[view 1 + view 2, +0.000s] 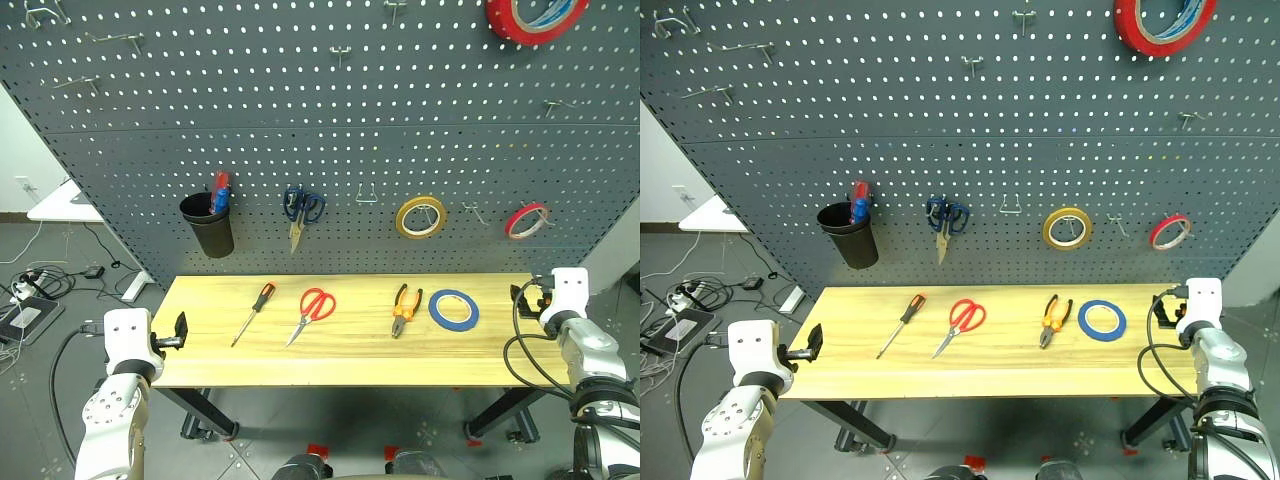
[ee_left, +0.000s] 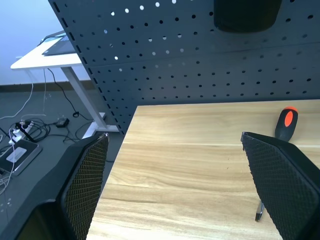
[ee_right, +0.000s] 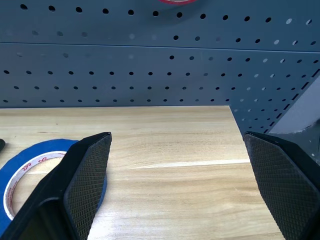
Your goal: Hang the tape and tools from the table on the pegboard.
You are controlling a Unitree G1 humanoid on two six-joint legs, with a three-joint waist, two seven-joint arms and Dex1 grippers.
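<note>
The tape and tools on the table are not hung yet; my right tool (image 1: 528, 296) and left tool (image 1: 181, 331) gape empty, so next I reach for the blue tape (image 1: 453, 309).

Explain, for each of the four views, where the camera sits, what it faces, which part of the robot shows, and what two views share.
Left eye: head, looking down at the table and pegboard; both arms show.
Right eye: same scene, shifted sideways.
Left wrist: on the left arm, facing the table's corner past its open left hand toward the screwdriver.
Right wrist: on the right arm, facing the table's other end past its open right hand.
Shared: the blue tape shows in head and right wrist views.
</note>
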